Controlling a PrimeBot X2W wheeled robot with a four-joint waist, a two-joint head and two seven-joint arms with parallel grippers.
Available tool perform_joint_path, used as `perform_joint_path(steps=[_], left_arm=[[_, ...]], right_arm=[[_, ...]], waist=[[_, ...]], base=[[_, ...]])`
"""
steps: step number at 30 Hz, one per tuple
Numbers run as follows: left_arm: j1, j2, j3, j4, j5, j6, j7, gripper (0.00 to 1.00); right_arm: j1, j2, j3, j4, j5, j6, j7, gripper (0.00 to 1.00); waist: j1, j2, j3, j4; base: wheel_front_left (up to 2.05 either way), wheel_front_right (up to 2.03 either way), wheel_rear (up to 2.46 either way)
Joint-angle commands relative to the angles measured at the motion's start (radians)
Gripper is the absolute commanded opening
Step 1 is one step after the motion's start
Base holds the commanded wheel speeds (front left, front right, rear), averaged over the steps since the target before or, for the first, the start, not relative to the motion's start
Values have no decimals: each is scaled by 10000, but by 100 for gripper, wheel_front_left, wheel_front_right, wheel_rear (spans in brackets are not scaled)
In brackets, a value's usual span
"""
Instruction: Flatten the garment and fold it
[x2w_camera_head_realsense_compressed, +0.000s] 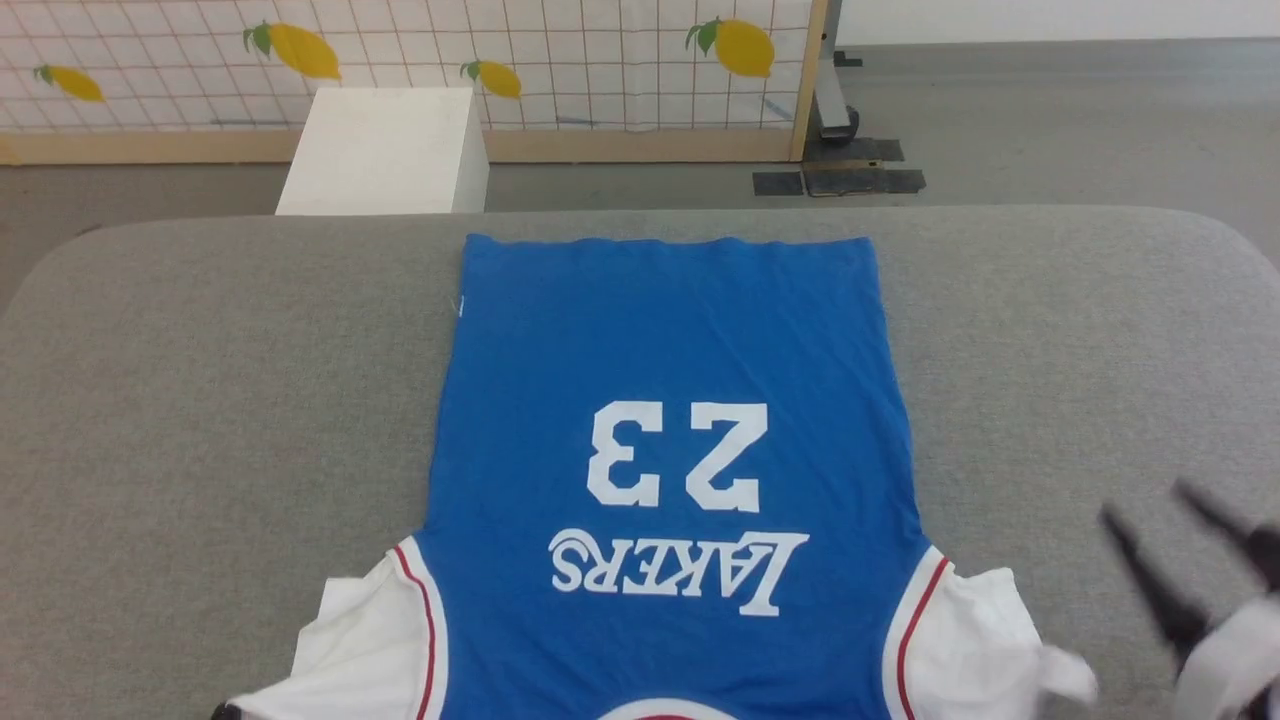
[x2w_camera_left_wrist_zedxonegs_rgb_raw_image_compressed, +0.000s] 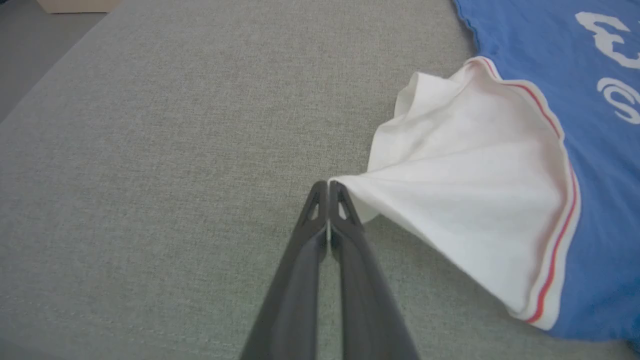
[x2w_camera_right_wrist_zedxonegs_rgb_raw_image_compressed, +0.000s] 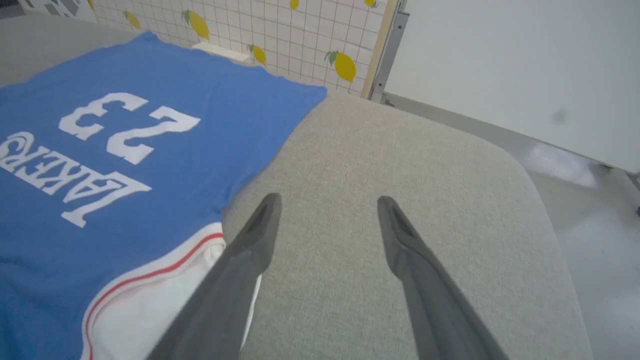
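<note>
Jersey: the blue jersey (x2w_camera_head_realsense_compressed: 670, 450) is lying print side up in the middle of the surface (x2w_camera_head_realsense_compressed: 200, 400). Its body is spreading flat, with the hem pointing to the far edge and the neck end sitting nearest the robot.
Print: the white "LAKERS" and "23" are reading upside down in the head view.
Left pincer: the left pincer (x2w_camera_left_wrist_zedxonegs_rgb_raw_image_compressed: 327, 187) is pressing its two dark fingers together on the outer edge of the left-side sleeve (x2w_camera_left_wrist_zedxonegs_rgb_raw_image_compressed: 465, 200).
Left-side sleeve: the white cloth is stretching out from the red-striped armhole in a taut fan toward the fingertips. Part of it is lifting off the grey fabric beneath.
Right pincer: the right pincer (x2w_camera_right_wrist_zedxonegs_rgb_raw_image_compressed: 328, 202) is standing spread wide and gripping nothing. It is hovering over bare grey fabric just beside the right-side sleeve (x2w_camera_head_realsense_compressed: 980, 620) and is showing blurred in the head view.
Right-side sleeve: it is lying loose and rumpled at the jersey's near corner. One finger is crossing in front of it in the right wrist view, and I cannot tell whether the two are touching.
Beyond the surface: a white box (x2w_camera_head_realsense_compressed: 385, 150) is standing on the floor (x2w_camera_head_realsense_compressed: 1050, 120) in front of a lemon-print panel (x2w_camera_head_realsense_compressed: 560, 60).
</note>
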Motion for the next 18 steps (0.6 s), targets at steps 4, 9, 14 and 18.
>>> perform_joint_path(steps=[4, 9, 14, 18], left_arm=[[-525, -30, 18, -185, 178, -284, -37, 0], [-1132, -151, -85, -397, 543, -384, -38, 0], [-1821, -418, -253, -707, 936, -531, -38, 0], [-2369, -766, -378, -861, 1259, -613, -39, 0]], right_arm=[[-1665, -56, -1029, -722, -128, -19, 449, 100], [-3880, -499, -775, -667, 101, -19, 1643, 100], [-6330, -1147, -110, 357, 705, -19, 3291, 100], [-8040, -1800, 1008, 1046, 1658, -19, 5300, 100]], waist=[[1, 0, 349, 417], [1, 0, 917, 960], [1, 0, 1798, 1709], [1, 0, 2559, 2314]], base=[[0, 0, 0], [0, 0, 0], [0, 0, 0], [0, 0, 0]])
